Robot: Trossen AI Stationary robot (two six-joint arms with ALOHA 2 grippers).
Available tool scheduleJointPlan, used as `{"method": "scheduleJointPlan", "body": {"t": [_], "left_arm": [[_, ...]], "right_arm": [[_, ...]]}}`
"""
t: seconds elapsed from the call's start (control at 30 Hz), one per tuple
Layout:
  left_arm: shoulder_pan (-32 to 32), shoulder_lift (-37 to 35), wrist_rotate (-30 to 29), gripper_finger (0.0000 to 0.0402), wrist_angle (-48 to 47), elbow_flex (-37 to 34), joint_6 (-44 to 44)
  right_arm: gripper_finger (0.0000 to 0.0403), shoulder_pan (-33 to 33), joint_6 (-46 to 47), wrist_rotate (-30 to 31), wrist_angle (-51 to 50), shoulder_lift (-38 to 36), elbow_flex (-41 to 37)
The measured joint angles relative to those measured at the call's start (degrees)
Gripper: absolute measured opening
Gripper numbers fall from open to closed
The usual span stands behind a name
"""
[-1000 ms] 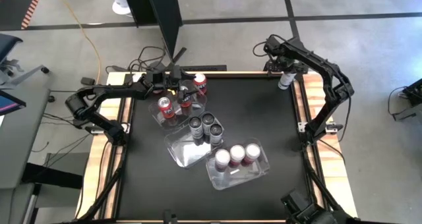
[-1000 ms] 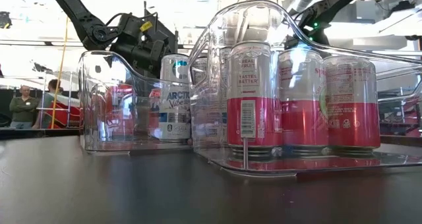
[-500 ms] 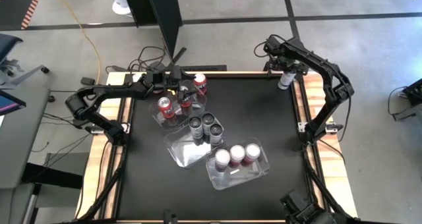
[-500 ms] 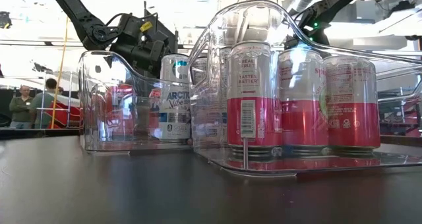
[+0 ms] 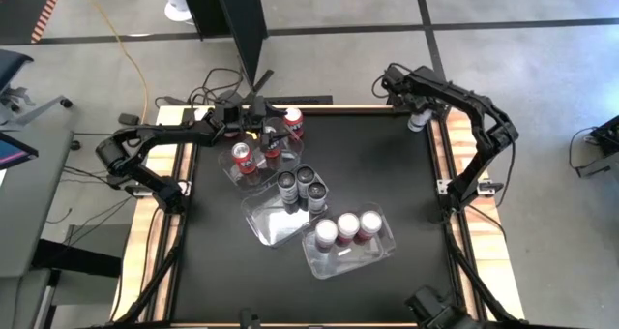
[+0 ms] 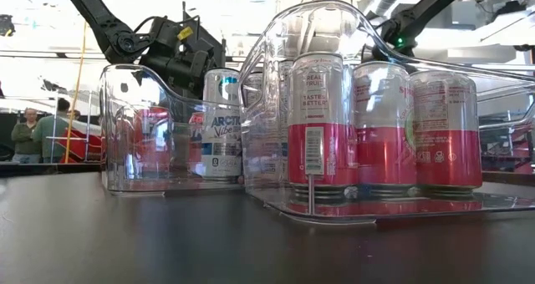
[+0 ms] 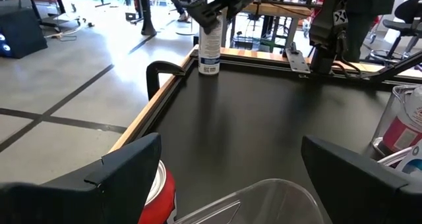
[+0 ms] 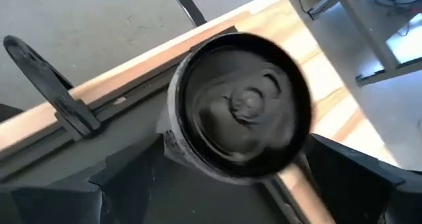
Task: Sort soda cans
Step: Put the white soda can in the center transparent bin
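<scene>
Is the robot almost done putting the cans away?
Nearly. Three pink cans fill one tub, three dark cans another, red cans the third. The open right gripper hangs over a white can at the table's corner. A red can waits outside too.

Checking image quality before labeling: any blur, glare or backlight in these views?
Right wrist view: the can between the right hand's fingers is motion-smeared. Low view: bright room behind, glare and reflections on the clear tub; the white-and-red cans stay sharp. Left wrist view: own fingers soft, far can clear. High view: evenly lit.
</scene>
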Motion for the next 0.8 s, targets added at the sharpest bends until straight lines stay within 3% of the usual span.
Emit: {"method": "scheduleJointPlan", "body": {"t": [0.23,0.8], "left_arm": [[0.0,0.0,0.0,0.0359,-0.6,0.0,-0.3],[0.0,0.0,0.0,0.0359,-0.6,0.0,-0.3]], "right_arm": [[0.0383,0.5,2.1,3.2,9.6,0.0,-5.0],[0.0382,1.7,6.3,9.2,17.7,0.0,-10.8]]}}
